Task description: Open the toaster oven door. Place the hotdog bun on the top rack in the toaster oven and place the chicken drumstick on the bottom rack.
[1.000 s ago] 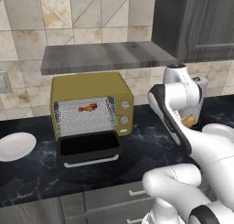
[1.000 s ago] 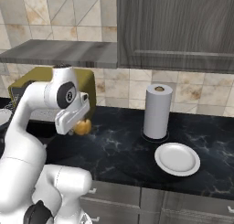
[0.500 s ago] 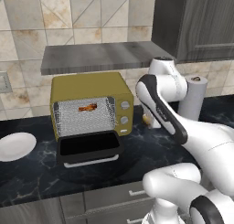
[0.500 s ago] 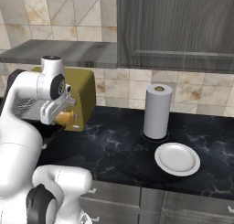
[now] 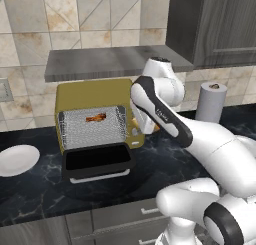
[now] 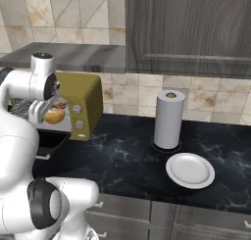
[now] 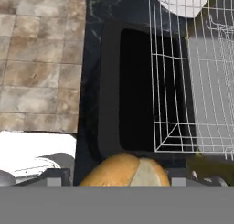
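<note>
On the dark worktop, centre frame, we are carrying the hotdog bun in our closed hand toward the toaster oven; next, reaching its top rack.

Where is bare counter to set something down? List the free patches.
Free: dark counter between toaster oven and paper towel roll, and in front of the open door. Crowded: the oven mouth, where the pincer holds the hotdog bun; plates flank both ends.
</note>
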Available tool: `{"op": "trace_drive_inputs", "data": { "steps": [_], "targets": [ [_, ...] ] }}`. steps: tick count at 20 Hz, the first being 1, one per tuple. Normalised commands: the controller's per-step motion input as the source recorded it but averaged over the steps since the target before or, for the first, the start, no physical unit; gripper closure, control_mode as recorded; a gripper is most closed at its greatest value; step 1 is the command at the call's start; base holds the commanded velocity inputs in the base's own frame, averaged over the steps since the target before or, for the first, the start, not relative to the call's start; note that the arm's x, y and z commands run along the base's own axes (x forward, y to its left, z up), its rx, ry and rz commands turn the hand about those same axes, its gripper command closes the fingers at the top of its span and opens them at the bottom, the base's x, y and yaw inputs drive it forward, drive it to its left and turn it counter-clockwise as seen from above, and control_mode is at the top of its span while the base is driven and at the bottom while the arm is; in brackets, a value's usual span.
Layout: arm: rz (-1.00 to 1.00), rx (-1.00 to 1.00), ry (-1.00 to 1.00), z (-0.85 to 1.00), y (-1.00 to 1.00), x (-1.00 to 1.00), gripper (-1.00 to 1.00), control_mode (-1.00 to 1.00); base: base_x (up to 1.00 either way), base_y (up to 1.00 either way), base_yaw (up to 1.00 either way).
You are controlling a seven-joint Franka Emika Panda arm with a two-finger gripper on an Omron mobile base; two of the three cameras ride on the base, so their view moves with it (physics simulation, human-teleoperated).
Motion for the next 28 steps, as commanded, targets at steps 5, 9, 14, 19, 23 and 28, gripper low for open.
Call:
{"op": "trace_drive_inputs", "data": {
  "steps": [5,9,14,19,23,28],
  "targets": [
    [0.0,0.11,-0.17,0.05,0.65,0.3,1.0,-1.0,0.0,0.0,0.0],
    [0.02,0.12,-0.16,0.02,0.62,0.25,1.0,-1.0,0.0,0.0,0.0],
    [0.14,0.15,-0.09,-0.04,0.45,0.17,1.0,-1.0,0.0,0.0,0.0],
    [0.16,0.13,-0.11,-0.01,0.39,0.28,1.0,-1.0,0.0,0.0,0.0],
    [0.13,0.02,-0.02,-0.02,0.35,0.28,1.0,-1.0,0.0,0.0,0.0],
    [0.02,0.0,0.0,-0.04,0.3,0.11,1.0,-1.0,0.0,0.0,0.0]
  ]
}}
